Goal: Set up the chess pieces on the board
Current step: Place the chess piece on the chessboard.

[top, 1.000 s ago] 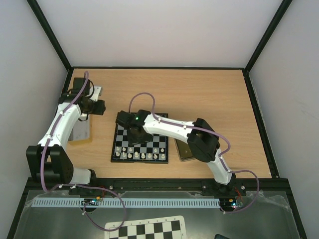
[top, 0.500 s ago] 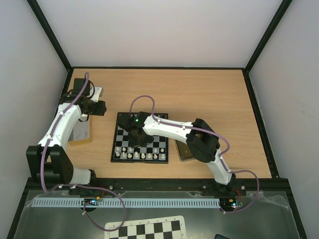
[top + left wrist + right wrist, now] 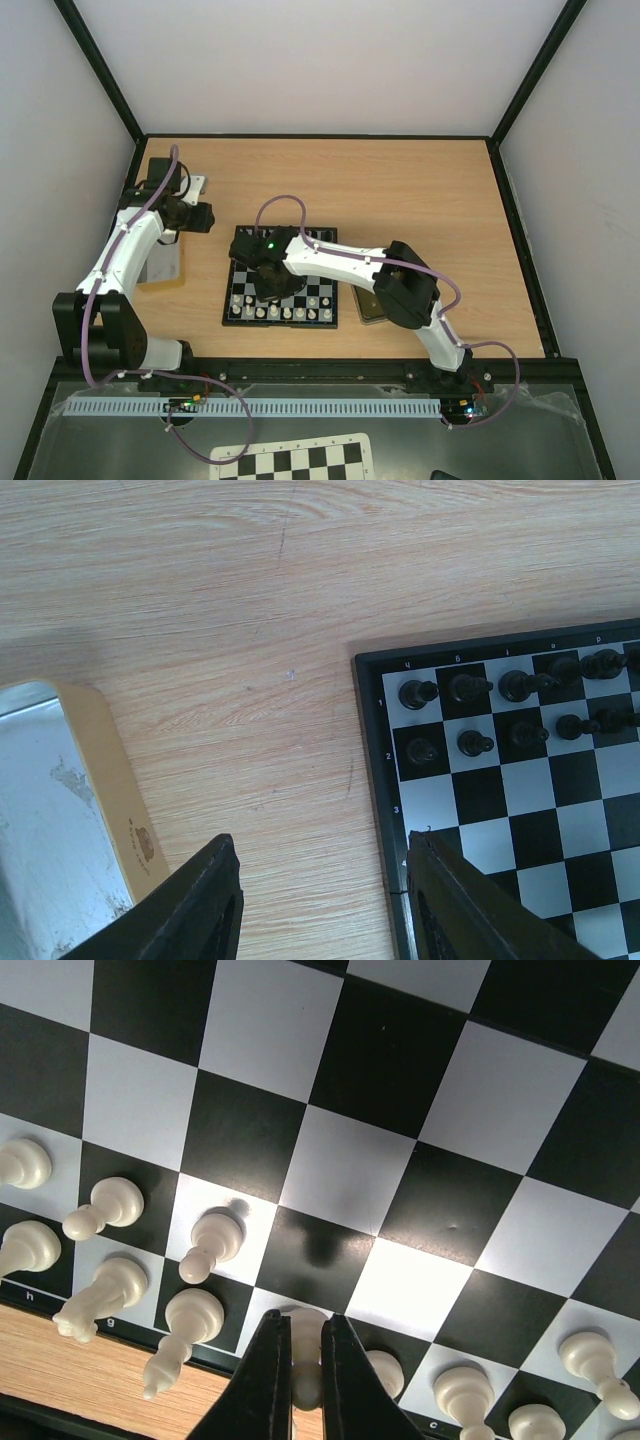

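The small chessboard (image 3: 325,283) lies mid-table. Cream-white pieces (image 3: 287,312) stand along its near edge, black pieces (image 3: 480,694) along its far rows. My right gripper (image 3: 303,1360) is shut on a cream-white piece (image 3: 306,1332) and holds it low over the near rows, over the left half of the board in the top view (image 3: 268,288). Other white pieces (image 3: 208,1244) stand to both sides of it. My left gripper (image 3: 325,900) is open and empty above bare wood, left of the board's frame (image 3: 372,740), its right finger over the frame; it also shows in the top view (image 3: 200,215).
An open gold tin (image 3: 160,262) lies under the left arm; its rim (image 3: 110,780) shows in the left wrist view. A flat object (image 3: 366,306) lies against the board's right side. A larger checkered sheet (image 3: 300,462) lies below the table's near edge.
My right gripper has moved toward the board's near left rows with the white piece in it. The left arm has not moved.
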`<move>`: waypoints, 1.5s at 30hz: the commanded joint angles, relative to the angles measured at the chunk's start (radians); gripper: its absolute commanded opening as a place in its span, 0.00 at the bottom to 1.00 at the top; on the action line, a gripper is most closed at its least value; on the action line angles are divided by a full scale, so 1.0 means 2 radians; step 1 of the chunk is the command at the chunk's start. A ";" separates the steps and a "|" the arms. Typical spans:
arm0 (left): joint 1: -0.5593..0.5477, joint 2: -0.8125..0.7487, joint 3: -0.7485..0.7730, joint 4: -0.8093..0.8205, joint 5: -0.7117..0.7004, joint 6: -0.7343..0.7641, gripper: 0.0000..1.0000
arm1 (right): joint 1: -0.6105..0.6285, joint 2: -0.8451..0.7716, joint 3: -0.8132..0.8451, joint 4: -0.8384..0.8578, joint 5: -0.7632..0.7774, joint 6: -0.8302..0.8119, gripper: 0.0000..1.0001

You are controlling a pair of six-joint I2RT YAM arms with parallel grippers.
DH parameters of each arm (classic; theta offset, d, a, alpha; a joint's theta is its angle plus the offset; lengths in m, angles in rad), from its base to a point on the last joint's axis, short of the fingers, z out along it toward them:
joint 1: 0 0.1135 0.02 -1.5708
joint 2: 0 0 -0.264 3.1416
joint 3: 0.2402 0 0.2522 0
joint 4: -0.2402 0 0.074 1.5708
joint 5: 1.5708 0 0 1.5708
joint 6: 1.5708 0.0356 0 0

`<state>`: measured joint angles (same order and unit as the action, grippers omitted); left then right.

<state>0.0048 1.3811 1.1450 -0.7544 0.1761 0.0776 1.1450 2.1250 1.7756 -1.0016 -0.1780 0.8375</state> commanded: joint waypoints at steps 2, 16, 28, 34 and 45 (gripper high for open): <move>-0.002 -0.011 -0.003 -0.007 0.009 -0.005 0.47 | 0.004 0.017 0.016 -0.022 -0.004 -0.002 0.02; -0.002 -0.013 -0.002 -0.009 0.011 -0.004 0.47 | 0.004 0.034 0.029 -0.027 -0.007 -0.006 0.02; -0.002 -0.017 -0.003 -0.011 0.013 -0.004 0.47 | 0.004 0.035 0.037 -0.032 0.002 -0.002 0.02; -0.002 -0.018 -0.001 -0.014 0.013 -0.004 0.47 | 0.004 0.041 0.047 -0.039 0.005 -0.003 0.02; -0.002 -0.018 0.001 -0.016 0.014 -0.004 0.47 | 0.002 0.040 0.045 -0.041 0.009 -0.001 0.02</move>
<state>0.0048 1.3693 1.1450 -0.7559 0.1883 0.0776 1.1461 2.1948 1.8427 -1.0458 -0.1837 0.8337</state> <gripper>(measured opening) 0.468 0.022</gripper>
